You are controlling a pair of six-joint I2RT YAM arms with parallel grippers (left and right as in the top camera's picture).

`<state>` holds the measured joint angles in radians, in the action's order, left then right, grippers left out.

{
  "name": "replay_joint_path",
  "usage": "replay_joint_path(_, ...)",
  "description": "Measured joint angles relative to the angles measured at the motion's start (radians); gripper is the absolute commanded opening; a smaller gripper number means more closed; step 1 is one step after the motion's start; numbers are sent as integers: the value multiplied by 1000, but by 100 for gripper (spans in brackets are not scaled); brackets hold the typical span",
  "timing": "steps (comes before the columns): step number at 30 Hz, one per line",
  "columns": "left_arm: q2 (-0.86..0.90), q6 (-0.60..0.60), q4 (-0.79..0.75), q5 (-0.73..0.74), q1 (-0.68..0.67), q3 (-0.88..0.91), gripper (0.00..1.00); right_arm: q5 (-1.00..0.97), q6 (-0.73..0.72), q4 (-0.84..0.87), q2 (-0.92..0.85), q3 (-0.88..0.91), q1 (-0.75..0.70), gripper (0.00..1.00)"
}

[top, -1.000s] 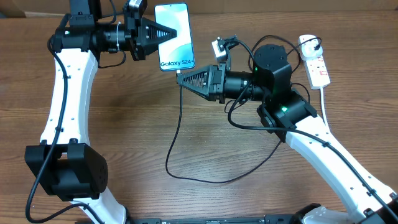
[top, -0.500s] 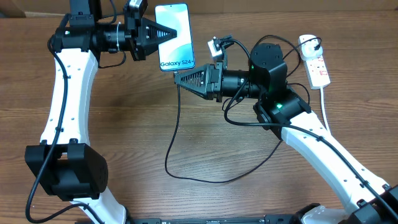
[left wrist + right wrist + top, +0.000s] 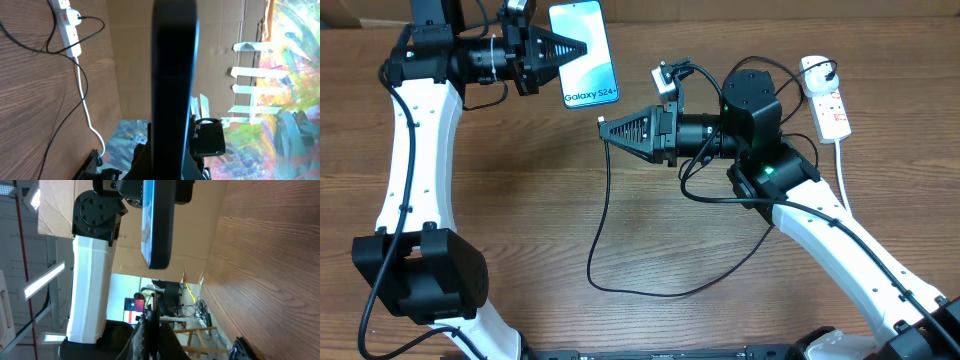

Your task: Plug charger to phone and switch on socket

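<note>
Phone (image 3: 585, 55), charger (image 3: 605, 185), socket (image 3: 830, 105): one each

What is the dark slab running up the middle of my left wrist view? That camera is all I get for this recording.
Observer: It's the phone, seen edge-on. From overhead, the left gripper is clamped on it, with the lit screen facing up.
Operator: Where is the cable's loose end?
Observer: The right gripper is shut on the small tip of the charger. It points forward, just short of the phone's bottom end.
Operator: Is it plugged in yet?
Observer: No. The right wrist view shows open space between the tip and the phone's bottom edge.
</note>
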<state>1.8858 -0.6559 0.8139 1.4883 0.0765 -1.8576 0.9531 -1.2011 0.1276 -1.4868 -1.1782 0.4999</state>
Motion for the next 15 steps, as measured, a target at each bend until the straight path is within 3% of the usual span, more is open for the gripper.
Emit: replay_joint_path(15,0,0,0,11,-18,0,4,-22,-1,30,0,0,0,4)
